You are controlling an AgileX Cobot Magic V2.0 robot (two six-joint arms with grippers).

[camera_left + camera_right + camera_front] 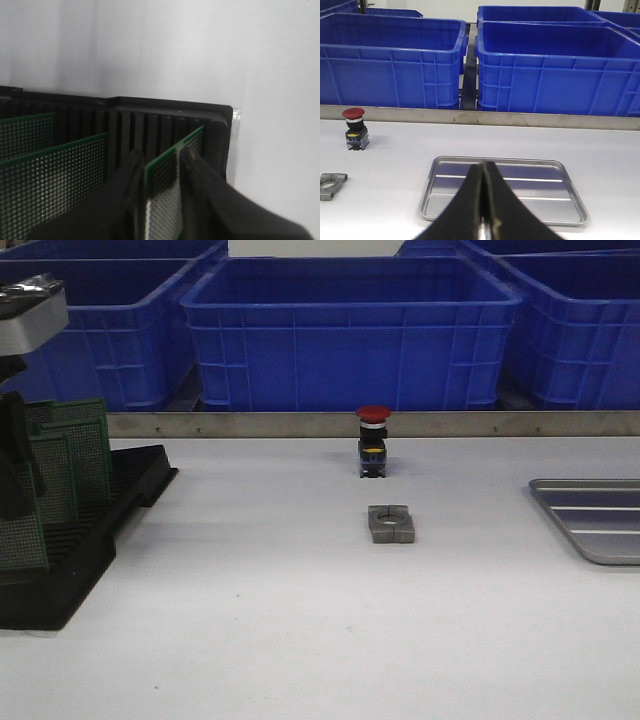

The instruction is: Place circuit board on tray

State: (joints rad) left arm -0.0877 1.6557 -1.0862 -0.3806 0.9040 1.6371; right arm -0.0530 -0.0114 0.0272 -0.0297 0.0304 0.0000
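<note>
The left gripper (162, 172) is closing on the end circuit board (167, 200), which stands upright in a slot of the black rack (165, 120), so it can lift straight out. The right gripper (484, 200), fingers pressed together and empty, hovers near the tray (545, 200), which lies well apart from the rack.

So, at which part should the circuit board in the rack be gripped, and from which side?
Probably at its free top edge, from above. The circuit board stands upright in a slot of the black rack, so the whole upper part is exposed. The left gripper already has a finger on each side there.
</note>
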